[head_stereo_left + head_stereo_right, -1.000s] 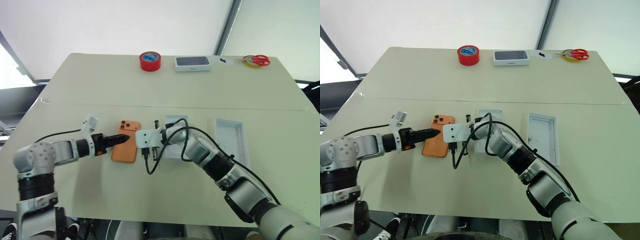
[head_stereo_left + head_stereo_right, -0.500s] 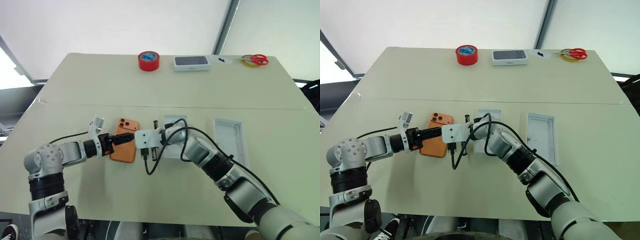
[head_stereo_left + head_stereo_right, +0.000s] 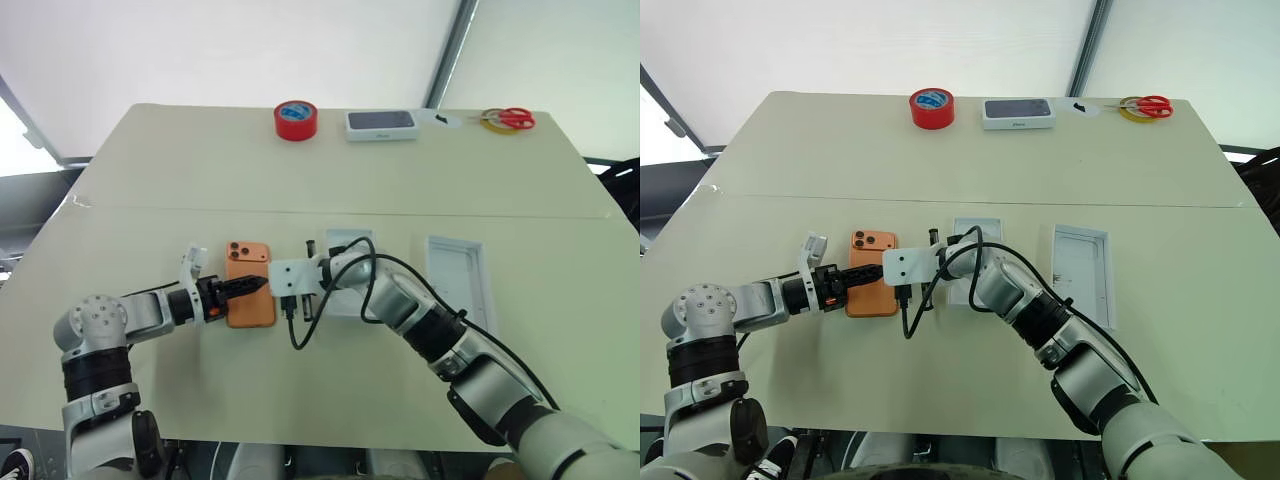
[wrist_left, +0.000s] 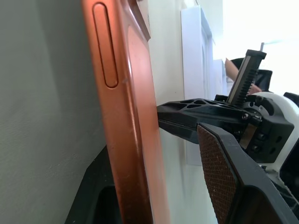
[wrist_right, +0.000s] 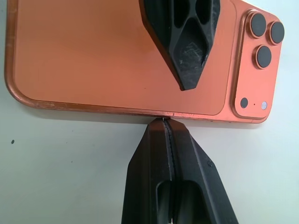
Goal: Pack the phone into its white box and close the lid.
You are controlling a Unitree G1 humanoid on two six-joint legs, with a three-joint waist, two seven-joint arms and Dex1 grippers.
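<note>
The orange phone (image 3: 249,296) lies back up on the table, camera lenses at its far end. My left gripper (image 3: 262,285) reaches over it from the left, open, with one finger above the phone's back and one beneath its edge. The brown pad (image 4: 219,177) stands a little off the phone (image 4: 126,116). My right gripper (image 5: 166,122) is shut, its tips touching the phone's (image 5: 107,56) right long edge. A white cardboard piece (image 3: 345,240) lies behind my right wrist, mostly hidden; whether it is the white box or the lid I cannot tell.
A white tray-like piece with a rounded recess (image 3: 460,280) lies right of my right arm. At the far edge are a red tape roll (image 3: 296,120), a dark-topped white box (image 3: 382,124) and red scissors (image 3: 510,119). A black cable (image 3: 300,330) loops under the right wrist.
The left gripper has rolled, sunk a little and narrowed its jaws around the phone. The phone has turned from slightly tilted to straight. The right arm has kept still.
</note>
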